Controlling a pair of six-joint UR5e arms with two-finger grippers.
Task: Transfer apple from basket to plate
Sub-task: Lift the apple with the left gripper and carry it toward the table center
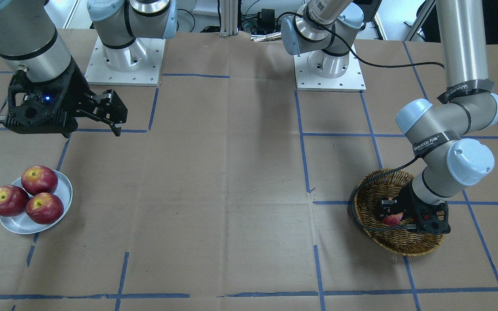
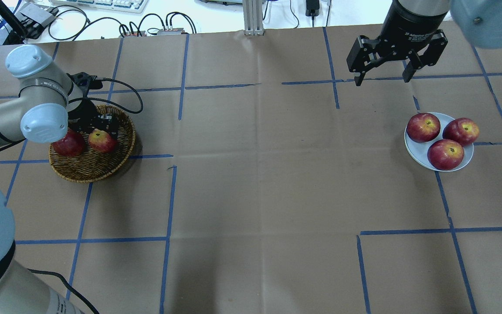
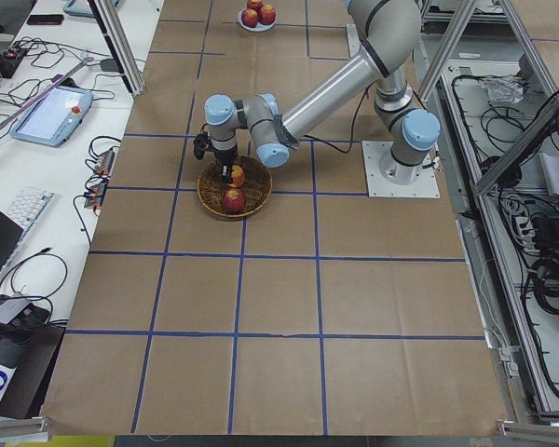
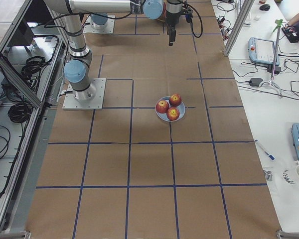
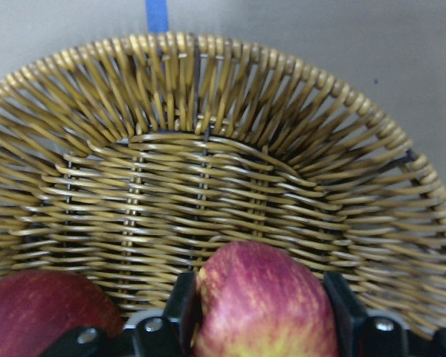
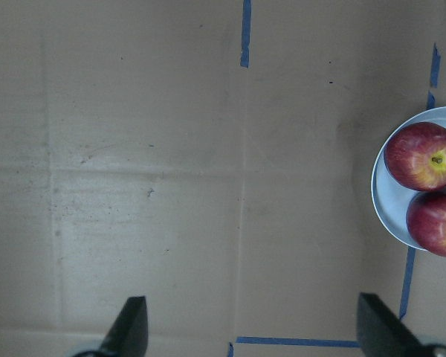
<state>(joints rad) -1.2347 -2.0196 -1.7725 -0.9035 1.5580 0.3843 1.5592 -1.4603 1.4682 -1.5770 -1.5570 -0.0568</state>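
On the left, my left arm (image 2: pixel 44 124) bends low over the round tan wicker basket (image 2: pixel 92 169), with its wrist pointing down into it. The left gripper (image 5: pixel 262 312) hugs the streaky red-and-yellow apple (image 2: pixel 101 140) from both sides, so I think it is ready to lift. The apple sits in the basket beside a darker red apple (image 2: pixel 69 144). Far right, the small pale shiny plate (image 2: pixel 415 150) holds three red apples (image 2: pixel 446 154), so room is tight. The right gripper (image 2: pixel 382 81) hangs wide open and empty above the table (image 2: pixel 255 174), out of the way.
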